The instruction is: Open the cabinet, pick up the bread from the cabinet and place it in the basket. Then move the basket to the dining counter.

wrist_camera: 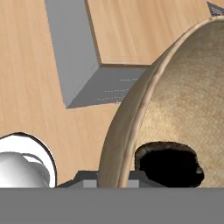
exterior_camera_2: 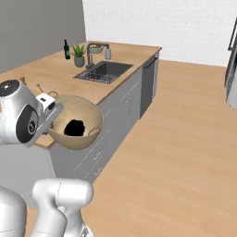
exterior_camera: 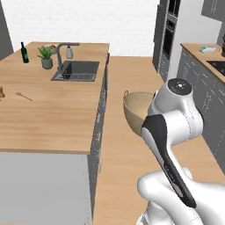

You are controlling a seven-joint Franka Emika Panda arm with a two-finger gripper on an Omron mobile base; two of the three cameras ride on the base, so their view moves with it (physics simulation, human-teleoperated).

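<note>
Right base view shows the basket (exterior_camera_2: 76,122) held up off the floor beside the near corner of the dining counter (exterior_camera_2: 55,74), tilted so that its open top faces the camera. Down in its hollow lies the bread (exterior_camera_2: 74,128), a dark lump against the tan weave. The gripper (exterior_camera_2: 52,121) meets the basket at its rim on the side nearest the arm, and its jaws are clenched on that rim. From the hand view the rim sweeps up in a pale curve from the bottom edge, passing right between the finger tips (wrist_camera: 89,180), with the bread sitting just inside the wall. Beyond the basket in that view are the wooden floor (wrist_camera: 26,78) and a grey corner of the counter's base. Left base view has the basket partly hidden behind the white arm, hanging over the floor in the aisle, near the counter's long edge but apart from it. On the counter top a dark sink (exterior_camera: 78,70) is set into the wood with a grey curved tap (exterior_camera: 61,49) behind it; beside the tap stand a small potted plant (exterior_camera: 45,56), a dark bottle (exterior_camera: 24,52) and a pale soap bottle (exterior_camera: 69,52). A wooden spoon (exterior_camera: 23,96) lies on the planks, well apart from the sink.
</note>
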